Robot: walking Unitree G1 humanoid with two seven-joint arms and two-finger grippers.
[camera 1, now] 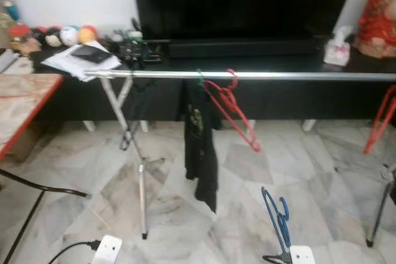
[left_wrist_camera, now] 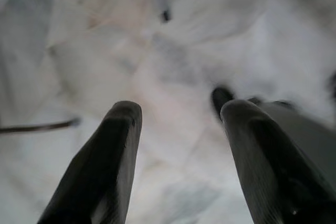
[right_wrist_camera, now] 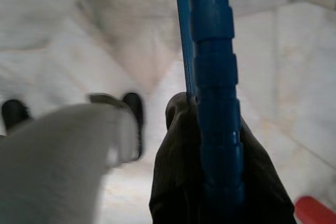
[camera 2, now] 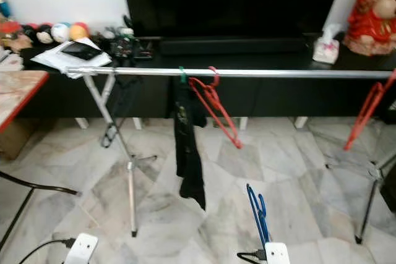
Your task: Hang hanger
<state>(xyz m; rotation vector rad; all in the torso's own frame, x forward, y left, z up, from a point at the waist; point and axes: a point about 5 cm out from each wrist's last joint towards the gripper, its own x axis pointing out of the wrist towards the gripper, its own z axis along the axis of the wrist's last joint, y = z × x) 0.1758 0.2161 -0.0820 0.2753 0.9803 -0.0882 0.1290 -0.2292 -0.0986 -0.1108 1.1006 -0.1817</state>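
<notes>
A blue hanger [camera 1: 276, 216] stands upright low at the front right, hook upward, and my right gripper [right_wrist_camera: 197, 108] is shut on its lower bar above the floor. Farther ahead a silver clothes rail [camera 1: 260, 75] runs across. On it hang a red hanger [camera 1: 234, 108] and a black garment [camera 1: 202, 146] on a green hook. Another red hanger [camera 1: 380, 119] hangs at the rail's right end. My left gripper [left_wrist_camera: 178, 111] is open over the marble floor, with nothing between its fingers.
The rail's tripod legs [camera 1: 141, 183] stand at the left and a second stand [camera 1: 378, 214] at the right. Behind are a black TV console [camera 1: 272, 54] with clutter and a television. A red-edged table [camera 1: 21, 106] is at the left, and cables [camera 1: 37, 187] show at my grippers.
</notes>
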